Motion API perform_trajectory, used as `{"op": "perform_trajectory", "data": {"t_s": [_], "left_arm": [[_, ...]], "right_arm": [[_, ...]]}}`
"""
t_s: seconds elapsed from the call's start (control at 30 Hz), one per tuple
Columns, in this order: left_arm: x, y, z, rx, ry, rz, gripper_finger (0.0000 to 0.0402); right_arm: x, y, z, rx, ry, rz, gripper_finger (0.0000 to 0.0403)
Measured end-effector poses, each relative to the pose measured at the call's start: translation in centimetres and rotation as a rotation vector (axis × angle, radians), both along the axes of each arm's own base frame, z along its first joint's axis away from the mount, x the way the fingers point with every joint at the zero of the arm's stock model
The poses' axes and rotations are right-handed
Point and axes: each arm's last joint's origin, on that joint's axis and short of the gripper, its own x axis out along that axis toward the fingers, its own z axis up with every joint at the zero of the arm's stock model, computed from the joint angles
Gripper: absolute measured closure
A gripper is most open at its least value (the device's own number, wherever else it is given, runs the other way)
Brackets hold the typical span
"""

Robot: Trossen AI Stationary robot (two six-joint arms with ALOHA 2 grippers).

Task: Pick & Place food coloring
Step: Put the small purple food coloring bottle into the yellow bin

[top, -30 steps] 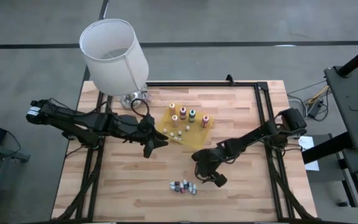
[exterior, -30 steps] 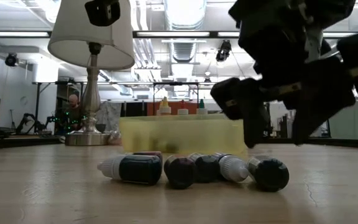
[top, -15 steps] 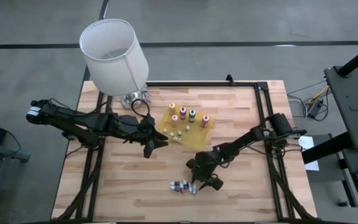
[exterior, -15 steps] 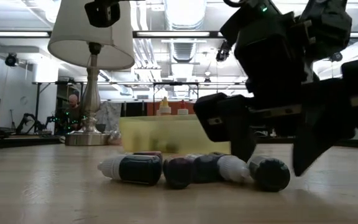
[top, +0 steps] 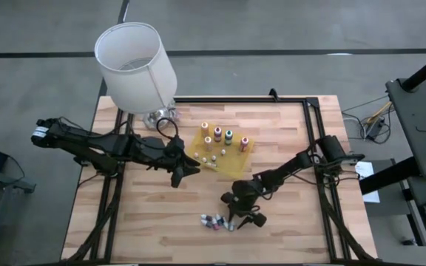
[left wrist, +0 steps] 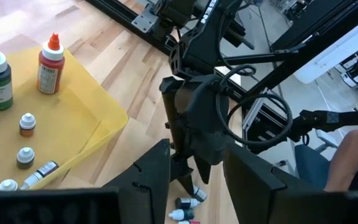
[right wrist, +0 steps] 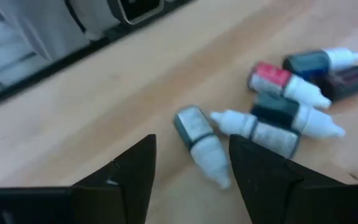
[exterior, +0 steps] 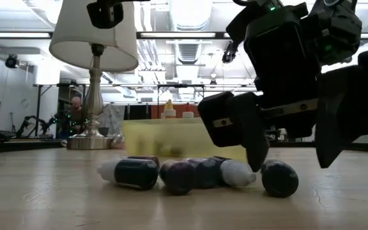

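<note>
Glossy stubby vials (right wrist: 272, 99) on woodgrain

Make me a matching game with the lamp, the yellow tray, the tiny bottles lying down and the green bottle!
Things:
1. lamp
2. yellow tray
3. tiny bottles
4. green bottle

Places:
A. standing in the tray
B. table's far left corner
C. middle of the table
D. lying on bare wood near the front edge

Pairs: 1-B, 2-C, 3-D, 4-A

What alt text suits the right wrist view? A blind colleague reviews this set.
The right gripper's open dark fingers straddle one small vial lying on the wooden table, beside a loose cluster of vials.
</note>
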Motion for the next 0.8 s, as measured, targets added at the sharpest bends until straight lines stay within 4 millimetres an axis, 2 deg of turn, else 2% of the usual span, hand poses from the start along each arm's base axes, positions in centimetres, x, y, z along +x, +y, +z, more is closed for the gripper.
{"op": "perform_trajectory", "data": {"t_s": [0.5,0.63,0.8], "left_arm": [[0.03,0.07,0.07,0.004,-0.008,0.027,0.0282],[0.04,0.07,0.09,0.003,-0.011,0.027,0.0282],[0.05,0.07,0.09,0.003,-0.011,0.027,0.0282]], "right_arm": [[-0.01,0.04,0.19,0.023,0.006,0.011,0.0293],[0.01,0.03,0.17,0.005,-0.018,0.022,0.0294],[0.06,-0.05,0.03,-0.015,-0.021,0.0,0.0276]]}}
